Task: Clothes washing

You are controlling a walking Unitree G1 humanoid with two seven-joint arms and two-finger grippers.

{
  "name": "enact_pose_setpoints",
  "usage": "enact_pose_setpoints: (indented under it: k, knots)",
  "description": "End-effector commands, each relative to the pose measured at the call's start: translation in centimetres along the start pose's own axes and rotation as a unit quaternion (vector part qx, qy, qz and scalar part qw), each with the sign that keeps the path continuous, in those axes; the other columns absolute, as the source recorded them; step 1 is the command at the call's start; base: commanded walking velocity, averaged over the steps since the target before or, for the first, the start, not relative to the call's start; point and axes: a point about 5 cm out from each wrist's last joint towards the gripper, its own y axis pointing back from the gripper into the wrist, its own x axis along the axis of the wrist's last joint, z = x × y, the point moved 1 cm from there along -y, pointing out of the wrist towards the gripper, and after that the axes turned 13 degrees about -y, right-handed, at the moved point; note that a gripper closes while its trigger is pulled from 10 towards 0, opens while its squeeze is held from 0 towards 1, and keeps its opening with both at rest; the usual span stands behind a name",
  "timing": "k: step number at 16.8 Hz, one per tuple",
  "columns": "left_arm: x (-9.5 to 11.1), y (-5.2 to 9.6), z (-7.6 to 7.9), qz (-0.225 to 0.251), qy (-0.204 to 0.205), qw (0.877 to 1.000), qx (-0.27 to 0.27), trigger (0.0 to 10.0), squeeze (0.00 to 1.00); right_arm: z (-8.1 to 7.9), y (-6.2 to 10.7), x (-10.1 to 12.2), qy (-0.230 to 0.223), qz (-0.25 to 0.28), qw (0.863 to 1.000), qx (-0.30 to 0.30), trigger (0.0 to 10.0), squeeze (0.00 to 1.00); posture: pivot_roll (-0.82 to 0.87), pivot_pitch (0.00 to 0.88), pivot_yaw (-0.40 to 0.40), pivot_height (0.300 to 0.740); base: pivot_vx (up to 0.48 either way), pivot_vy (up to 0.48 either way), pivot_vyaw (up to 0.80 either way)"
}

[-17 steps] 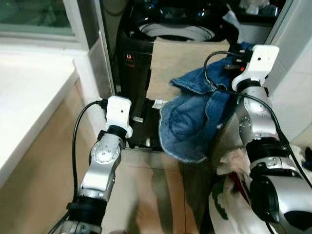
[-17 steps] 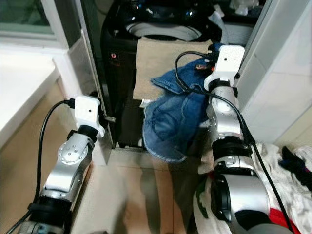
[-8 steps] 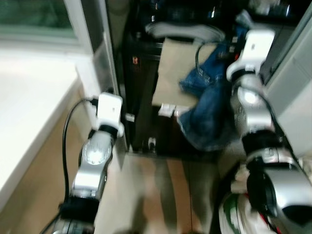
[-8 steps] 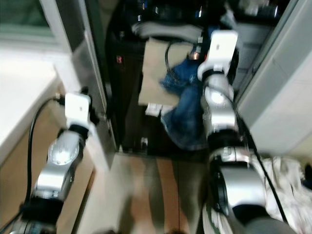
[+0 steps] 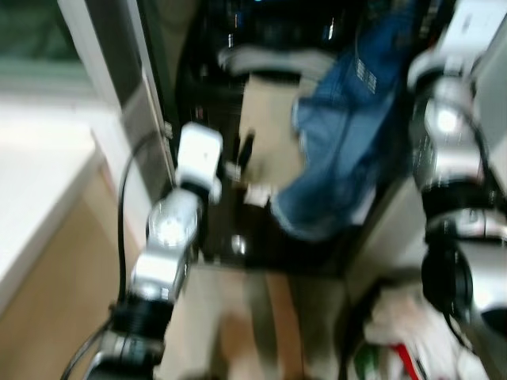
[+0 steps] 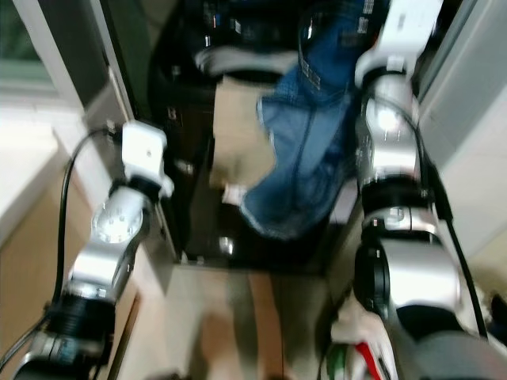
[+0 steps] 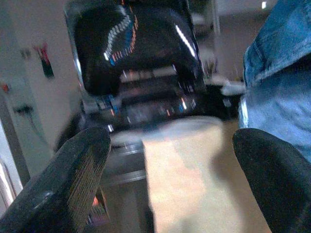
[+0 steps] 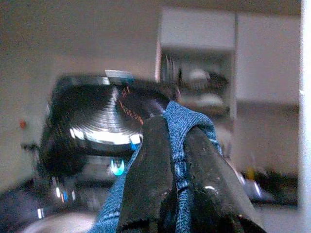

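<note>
My right gripper (image 8: 177,127) is shut on a blue denim garment (image 5: 341,142), held high in front of the black top-loading washing machine (image 5: 269,47). The denim hangs down from the fingers over the machine's front. A beige cloth (image 5: 269,127) is draped over the machine's front edge, partly behind the denim. My left gripper (image 7: 170,138) is open, with its fingers (image 7: 73,179) wide apart and nothing between them. It points at the beige cloth and the machine's raised dark lid (image 7: 136,53). The head views are blurred.
A white counter (image 5: 32,182) runs along my left, with a pale door frame (image 5: 103,71) beside the machine. White wall panels (image 6: 475,119) close in on the right. A heap of laundry (image 5: 396,332) lies on the tan floor (image 5: 238,317) at lower right.
My right arm has lifted the denim much higher, up toward the machine's top. The left arm has risen slightly. The whole picture has shifted as I moved closer.
</note>
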Motion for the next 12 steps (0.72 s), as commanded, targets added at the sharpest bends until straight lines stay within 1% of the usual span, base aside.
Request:
enact_pose_setpoints:
  k: [1,2,3,4,6,7,8,9,10,11,12]
  knots:
    - [-0.1,0.1,-0.7,-0.003,-0.003,1.0,0.007,10.0,0.0,-0.7,-0.6,1.3,-0.005,0.029,0.999,0.012,0.0,0.0,0.03,0.0,-0.038,0.74,0.48,0.0,0.0]
    - [0.2,0.1,-0.7,0.002,-0.002,1.0,0.009,10.0,0.0,-0.8,-1.1,2.1,-0.004,0.043,0.999,0.017,0.0,0.0,0.03,0.0,-0.038,0.74,0.48,0.0,0.0]
    - [0.6,0.0,-0.5,0.012,-0.002,1.0,0.009,10.0,0.0,-1.2,-2.0,3.6,-0.001,0.065,0.997,0.03,0.0,0.0,0.03,0.0,-0.035,0.74,0.48,0.0,0.0]
    - [0.8,0.0,-0.4,0.019,-0.004,1.0,0.007,10.0,0.0,-1.6,-2.6,4.5,0.001,0.078,0.996,0.04,0.0,0.0,0.02,0.0,-0.034,0.74,0.48,0.0,0.0]
    - [1.2,-0.2,0.1,0.029,0.0,1.0,-0.005,10.0,0.0,-3.5,-5.1,8.7,0.02,0.124,0.989,0.074,0.0,0.0,0.02,0.0,-0.029,0.74,0.48,0.0,0.0]
    - [1.3,-0.3,0.3,0.031,0.001,0.999,-0.01,10.0,0.0,-4.2,-6.0,10.0,0.032,0.128,0.988,0.083,0.0,0.0,0.02,0.0,-0.031,0.74,0.48,0.0,0.0]
    - [1.5,-0.4,0.6,0.037,0.005,0.999,-0.016,10.0,0.0,-5.0,-6.8,11.0,0.052,0.129,0.986,0.088,0.0,0.0,0.02,0.0,-0.035,0.74,0.48,0.0,0.0]
    - [1.8,-0.5,0.9,0.044,0.003,0.999,-0.021,10.0,0.0,-5.2,-7.4,11.4,0.067,0.118,0.987,0.084,0.0,0.0,0.03,0.0,-0.049,0.74,0.48,0.0,0.0]
    - [2.1,-0.5,1.2,0.049,0.005,0.999,-0.023,10.0,0.0,-5.3,-7.9,11.2,0.086,0.093,0.989,0.074,0.0,0.0,0.04,0.0,-0.055,0.74,0.48,0.0,0.0]
    - [2.2,-0.5,1.3,0.051,0.005,0.998,-0.024,10.0,0.0,-5.2,-8.0,11.1,0.091,0.082,0.99,0.068,0.0,0.0,0.05,0.0,-0.059,0.74,0.48,0.0,0.0]
    - [2.3,-0.4,1.5,0.053,0.004,0.998,-0.028,10.0,0.0,-4.8,-8.2,10.7,0.092,0.063,0.992,0.051,0.0,0.0,0.06,0.0,-0.069,0.74,0.48,0.0,0.0]
